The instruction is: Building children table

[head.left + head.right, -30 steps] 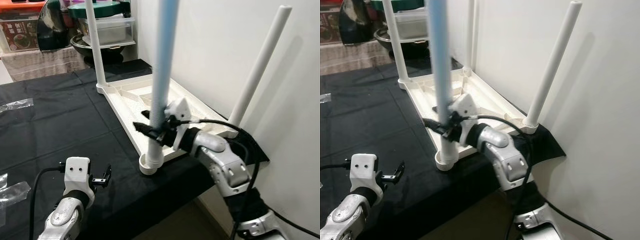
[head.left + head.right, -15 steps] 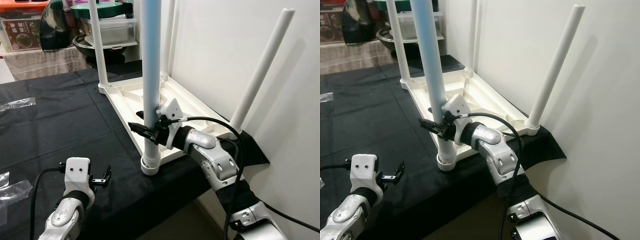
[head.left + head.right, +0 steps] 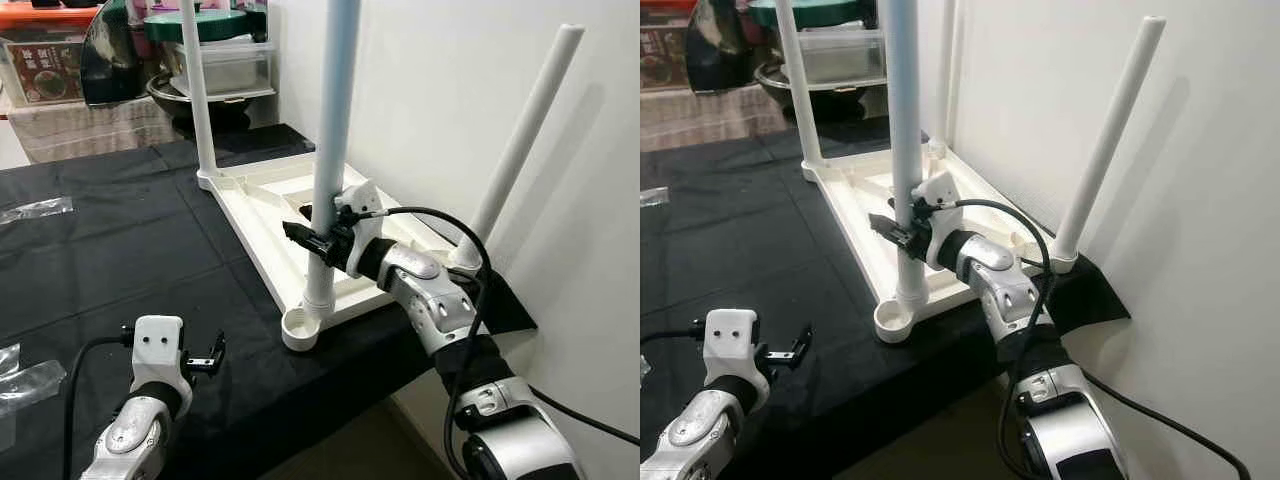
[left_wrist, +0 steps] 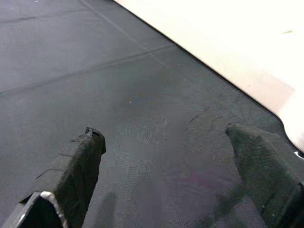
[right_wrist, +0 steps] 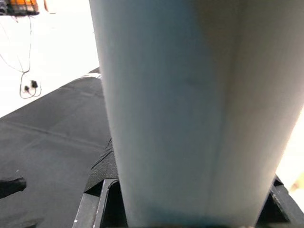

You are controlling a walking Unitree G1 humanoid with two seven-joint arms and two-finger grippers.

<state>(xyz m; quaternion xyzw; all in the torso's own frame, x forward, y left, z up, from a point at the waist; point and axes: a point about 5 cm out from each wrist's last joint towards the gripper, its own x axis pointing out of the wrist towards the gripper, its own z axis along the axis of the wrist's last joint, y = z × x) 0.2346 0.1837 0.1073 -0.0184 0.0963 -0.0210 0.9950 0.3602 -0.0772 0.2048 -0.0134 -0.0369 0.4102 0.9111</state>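
Fourth leg (image 3: 333,150) is the step in hand. It stands near-vertical at frame centre, its foot hovering just above and slightly behind the empty corner socket (image 3: 299,328) at the near corner of the upturned white tabletop (image 3: 262,215). It looks not yet seated: the socket ring is open and the leg's end sits beside it, over the tray edge.

Right claw (image 3: 318,238) is clamped around the leg low on its shaft; the right wrist view has the black fingers (image 5: 102,199) flanking the tube at both sides.

The tabletop lies upside down on the black-clothed surface (image 3: 120,240), right of centre, against the white wall. Three legs are already in: one upper centre-left (image 3: 196,95), one far back by the wall (image 3: 943,70), one at right (image 3: 520,140) leaning outward.

Next move, as I read it: shift the leg foot toward you and a touch left until it is centred on the socket, keep the tube plumb, then press straight down. Watch for the tabletop sliding on the cloth when you push.

Left claw (image 3: 207,356) idles at lower left above the cloth, fingers (image 4: 78,161) spread, nothing between them.

Writing: a red box (image 3: 40,70) at upper left carries printing, too small to read. No other labels are legible.
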